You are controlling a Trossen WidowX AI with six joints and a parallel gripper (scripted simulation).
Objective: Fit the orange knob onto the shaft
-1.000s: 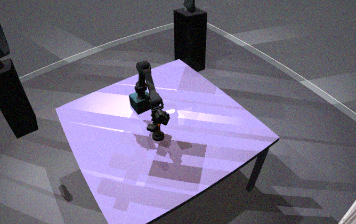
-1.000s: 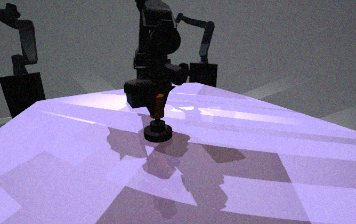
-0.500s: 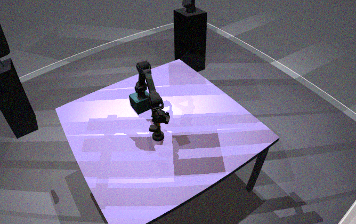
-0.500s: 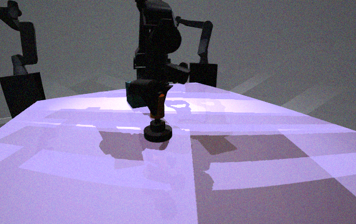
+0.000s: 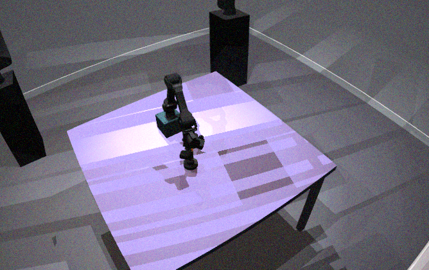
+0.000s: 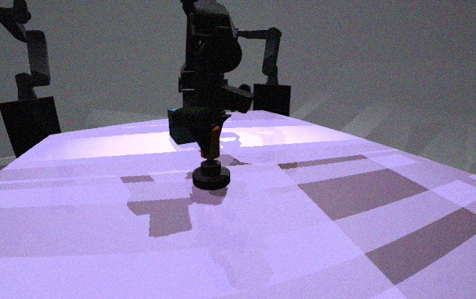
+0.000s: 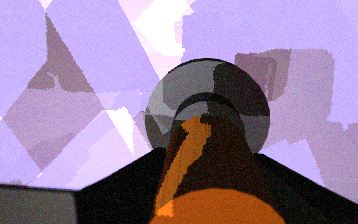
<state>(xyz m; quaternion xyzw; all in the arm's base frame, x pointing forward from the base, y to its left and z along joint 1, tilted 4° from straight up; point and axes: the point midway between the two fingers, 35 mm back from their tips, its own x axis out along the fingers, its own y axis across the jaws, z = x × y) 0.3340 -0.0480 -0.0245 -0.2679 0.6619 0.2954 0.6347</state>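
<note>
The orange knob (image 5: 192, 150) (image 6: 214, 142) (image 7: 217, 207) is upright, held in my gripper (image 5: 191, 152) (image 6: 210, 147) (image 7: 208, 159), which is shut on it. The round dark pedestal (image 5: 190, 164) (image 6: 211, 181) (image 7: 190, 77) stands on the table, a wide disc with a narrower raised collar. In the exterior view the knob's lower end is just above the collar, with a thin dark gap between them. The shaft is mostly hidden, and its flat side cannot be seen. In the wrist view the knob covers the middle of the pedestal. The fingers are dark against the arm in the top and exterior views.
The arm's teal base block (image 5: 167, 125) (image 6: 180, 128) stands on the table (image 5: 176, 227) (image 6: 83, 275) behind the pedestal. Two black stands (image 5: 15, 127) (image 5: 228, 47) with other arms are beyond the table. Patchy shadows and bright glare cross the table top.
</note>
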